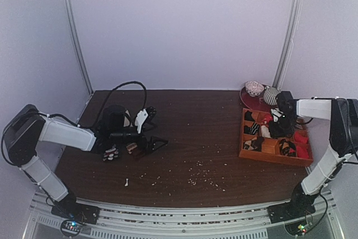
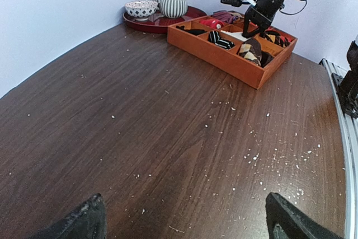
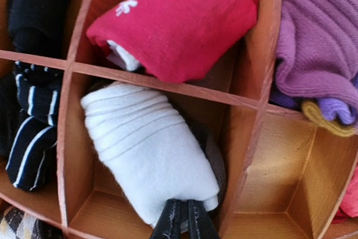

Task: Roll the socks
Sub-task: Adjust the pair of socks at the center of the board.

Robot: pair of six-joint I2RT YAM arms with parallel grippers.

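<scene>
The socks [image 3: 148, 149] are a cream-white rolled bundle lying in a compartment of the orange wooden tray [image 3: 168, 82], with a darker brownish part showing at its right side. My right gripper [image 3: 183, 208] is shut on the bundle's near end, its fingers close together and pinching the fabric. In the top view the right gripper [image 1: 282, 118] is down in the tray [image 1: 274, 158] at the table's right. My left gripper [image 1: 154, 130] is open and empty low over the left of the table; in its wrist view the left gripper [image 2: 187, 219] has only bare wood between its fingertips.
Other tray compartments hold a red sock roll [image 3: 179, 20], a black striped one [image 3: 31, 132] and a purple one [image 3: 319, 43]; one compartment [image 3: 285, 172] is empty. Two bowls [image 1: 262, 90] stand on a red plate behind the tray. Two small patterned items [image 1: 120, 151] lie by the left gripper. White crumbs [image 1: 201, 180] dot the wood.
</scene>
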